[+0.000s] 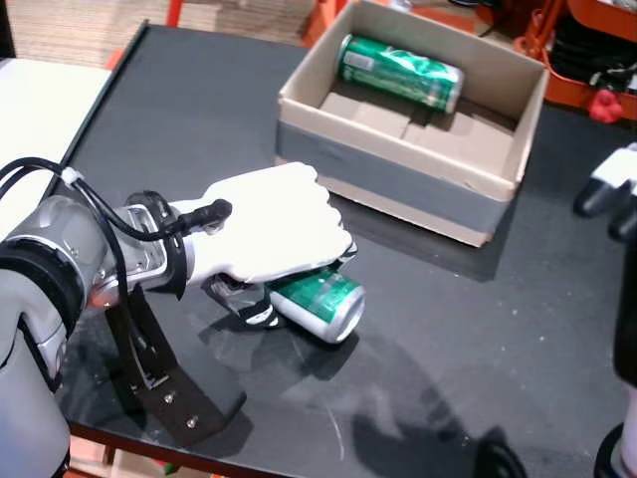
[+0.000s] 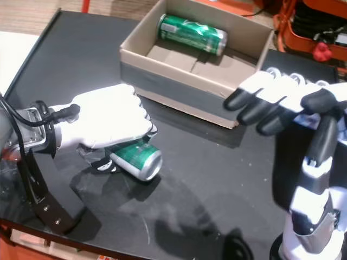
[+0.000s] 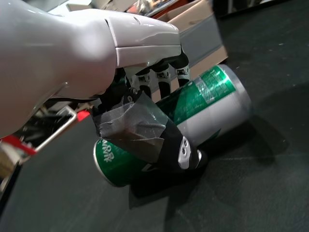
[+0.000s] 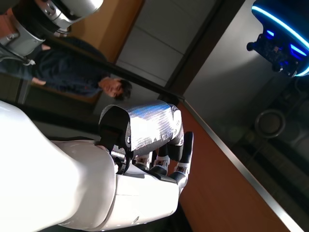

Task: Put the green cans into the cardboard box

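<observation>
Green can [image 1: 323,302] under left hand [image 1: 264,236], near box [image 1: 398,184].

Green can [image 1: 320,302] on its side on black table [image 1: 448,329], silver end twd front, just in front of cardboard box [image 1: 398,179]. 2nd green can [image 1: 400,71] lies sideways inside box, at far wall. Box open-topped, grey band outside.

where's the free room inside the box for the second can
The cardboard box has bare floor along its near wall; the one green can lies on its side against the far wall. Outside, it is crowded where the left hand covers the other can.
</observation>
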